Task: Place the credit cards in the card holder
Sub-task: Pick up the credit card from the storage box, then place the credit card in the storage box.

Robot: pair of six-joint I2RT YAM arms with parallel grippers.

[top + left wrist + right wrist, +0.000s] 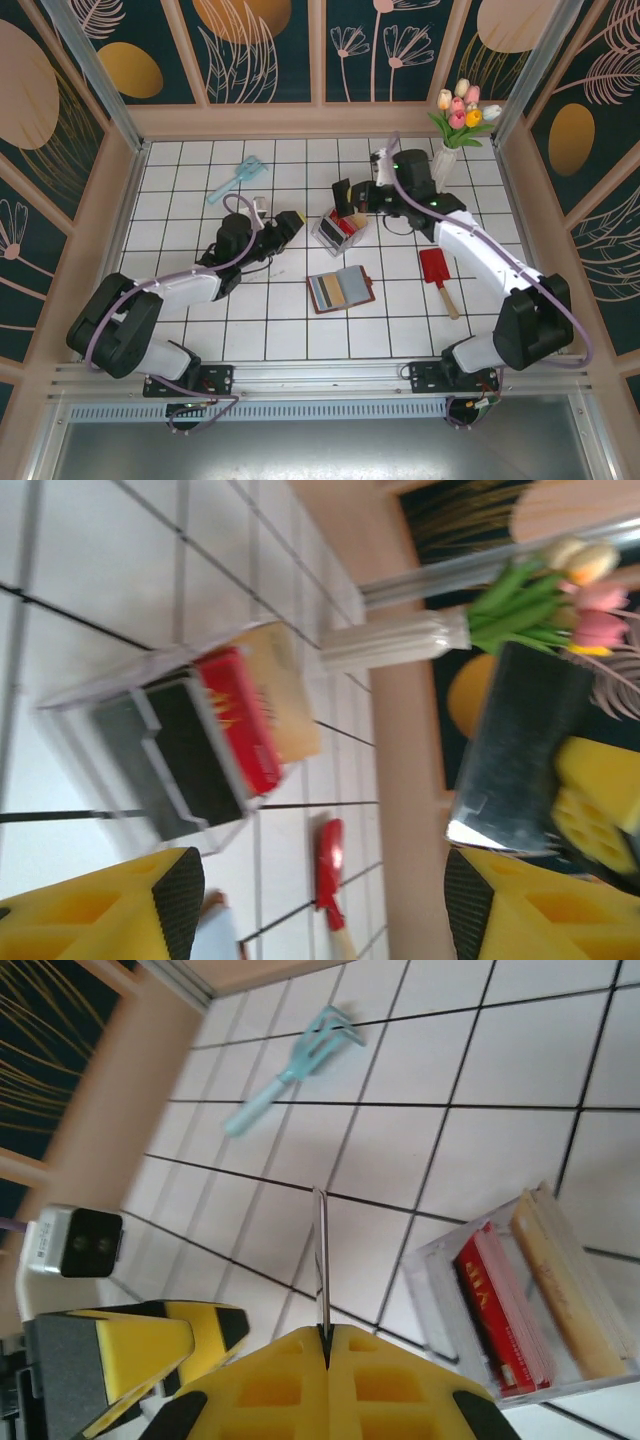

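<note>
Hardly any print can be read.
The red card point(237, 715) standing in the clear tray point(120, 695) carries small yellow marks shaped like arched M's, seen from the left wrist. From the right wrist, the same card point(495, 1310) shows bold gold lettering that reads VIP.

I count at least four credit cards point(240, 720), plus one each: card holder point(340, 289), clear tray point(432, 1285), red scoop point(434, 267), blue fork point(236, 181), vase point(446, 162).
</note>
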